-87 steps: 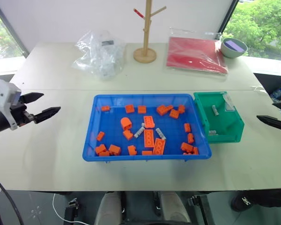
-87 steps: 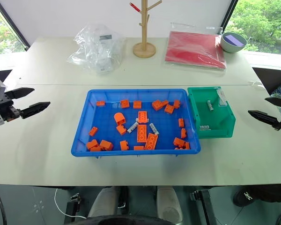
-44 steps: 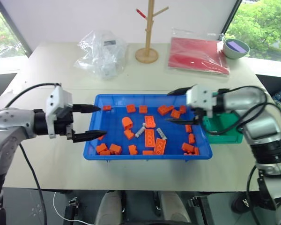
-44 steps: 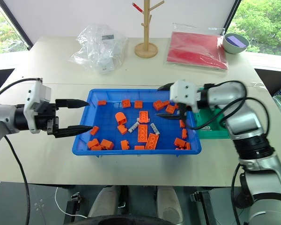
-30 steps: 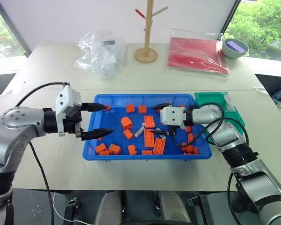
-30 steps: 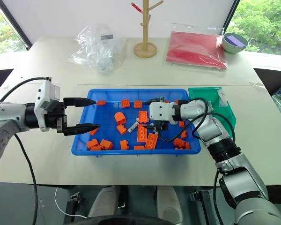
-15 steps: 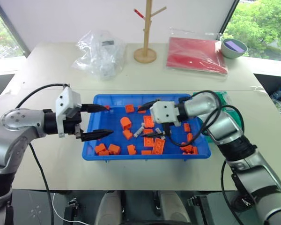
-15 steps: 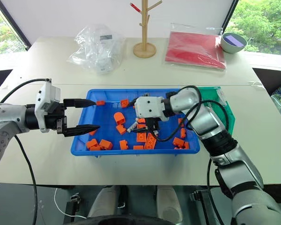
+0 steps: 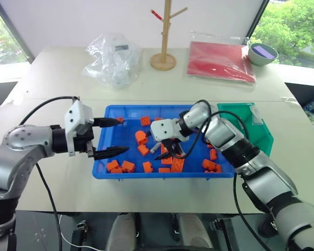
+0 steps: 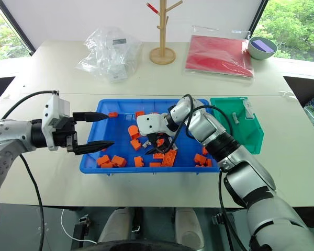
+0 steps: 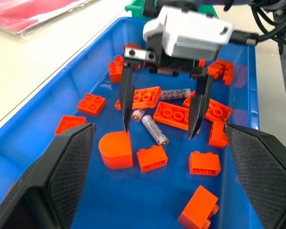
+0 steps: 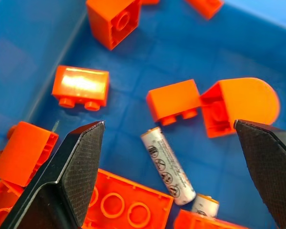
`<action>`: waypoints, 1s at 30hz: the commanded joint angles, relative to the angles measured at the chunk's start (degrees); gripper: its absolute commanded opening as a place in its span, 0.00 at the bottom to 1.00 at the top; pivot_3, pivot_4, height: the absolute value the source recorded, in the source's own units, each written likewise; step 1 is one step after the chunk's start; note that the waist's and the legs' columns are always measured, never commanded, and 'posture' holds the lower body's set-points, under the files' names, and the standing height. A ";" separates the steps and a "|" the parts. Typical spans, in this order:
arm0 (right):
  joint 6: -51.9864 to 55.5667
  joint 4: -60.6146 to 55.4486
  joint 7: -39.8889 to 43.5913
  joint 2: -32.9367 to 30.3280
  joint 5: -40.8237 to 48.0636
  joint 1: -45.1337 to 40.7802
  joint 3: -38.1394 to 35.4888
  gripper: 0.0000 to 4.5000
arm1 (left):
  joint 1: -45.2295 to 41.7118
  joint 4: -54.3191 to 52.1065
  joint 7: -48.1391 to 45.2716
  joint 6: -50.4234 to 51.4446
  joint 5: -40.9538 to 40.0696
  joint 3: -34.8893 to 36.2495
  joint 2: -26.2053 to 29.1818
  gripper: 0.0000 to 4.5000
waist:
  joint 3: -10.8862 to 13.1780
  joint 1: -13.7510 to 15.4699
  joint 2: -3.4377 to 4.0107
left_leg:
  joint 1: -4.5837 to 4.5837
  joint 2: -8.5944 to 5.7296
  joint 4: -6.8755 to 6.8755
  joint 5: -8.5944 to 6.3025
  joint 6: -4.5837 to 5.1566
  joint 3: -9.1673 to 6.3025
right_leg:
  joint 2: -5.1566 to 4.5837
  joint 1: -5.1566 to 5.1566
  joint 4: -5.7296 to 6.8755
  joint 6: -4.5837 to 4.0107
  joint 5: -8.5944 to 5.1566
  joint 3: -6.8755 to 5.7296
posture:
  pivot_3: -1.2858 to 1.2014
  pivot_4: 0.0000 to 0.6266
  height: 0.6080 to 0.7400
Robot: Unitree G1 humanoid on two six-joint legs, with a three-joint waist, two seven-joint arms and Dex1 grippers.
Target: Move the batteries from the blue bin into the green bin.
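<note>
A pale tabletop (image 9: 52, 78) by windows with green trees carries the blue bin (image 9: 102, 157) near the front edge and the green bin (image 9: 261, 133) touching it at its three o'clock side.

The right gripper (image 11: 162, 112) hangs over the middle of the blue bin, pointing down, its two black fingers spread wide and holding nothing. One of the batteries (image 12: 168, 165) lies on the bin floor directly between and below those fingertips, not touching either. A second battery's end (image 12: 205, 206) meets the first at its five o'clock end, half tucked under an orange brick (image 12: 124, 205). In the left wrist view a third battery (image 11: 175, 94) lies just beyond the right gripper, between long orange bricks. The green bin holds at least two small pale pieces (image 10: 235, 119), too small to tell what they are.

The left gripper (image 9: 114, 137) hovers at the blue bin's nine o'clock rim, fingers parted and empty, well apart from the batteries.

Orange bricks lie scattered across the blue bin, roughly twenty. At twelve o'clock on the table stand one wooden peg tree (image 9: 164, 36), one clear plastic bag (image 9: 112, 57), one red folder (image 9: 220, 61) and one grey bowl (image 9: 260, 52).
</note>
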 commanded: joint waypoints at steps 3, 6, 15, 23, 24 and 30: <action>-1.56 2.01 1.08 0.96 -1.19 -1.16 0.19 0.99 | -0.26 -1.49 0.61 -0.89 -0.65 2.12 0.02 1.00 | 0.00 -0.03 0.00 | 0.02 0.00 0.00 0.01 -0.01 -0.01 | 0.00 0.01 0.01 0.00 0.00 0.00 | 0.52 0.24 0.97; -2.49 3.20 0.64 1.94 -2.16 -0.77 0.71 0.99 | -1.38 -1.03 0.69 -0.72 -0.69 1.91 0.12 1.00 | 0.00 -0.06 0.00 | 0.01 0.00 0.00 0.01 -0.02 0.00 | 0.00 0.01 0.02 0.00 0.00 0.00 | 0.52 0.24 0.97; -5.15 7.06 -0.12 2.51 -4.05 -1.27 0.35 0.99 | -3.64 -0.15 0.57 -0.41 -0.35 1.04 0.08 1.00 | 0.00 -0.07 0.00 | 0.01 0.00 -0.01 0.02 -0.03 -0.02 | 0.01 0.01 0.02 0.00 0.00 -0.01 | 0.52 0.24 0.97; -5.47 7.75 0.54 3.02 -4.02 -0.71 -0.04 0.26 | -4.02 -0.05 0.01 -0.37 -0.14 0.39 0.22 1.00 | 0.00 -0.10 0.00 | 0.02 0.00 0.00 0.02 -0.04 -0.01 | 0.01 0.02 0.02 0.00 0.00 -0.01 | 0.52 0.24 0.97; -5.30 7.42 0.65 3.09 -3.85 -0.57 -0.21 0.15 | -3.97 -0.03 -0.07 -0.35 -0.14 0.43 0.28 1.00 | 0.00 -0.10 0.00 | 0.02 0.00 0.00 0.02 -0.04 -0.02 | 0.01 0.02 0.02 0.00 0.00 -0.01 | 0.52 0.24 0.97; 5.21 0.34 0.76 6.24 3.46 -0.53 -5.57 0.01 | -3.03 0.35 -0.72 -0.68 0.01 0.68 0.42 1.00 | 0.00 -0.15 0.00 | 0.00 0.00 -0.01 0.02 -0.04 -0.03 | 0.01 0.00 0.02 0.00 0.00 -0.01 | 0.52 0.24 0.97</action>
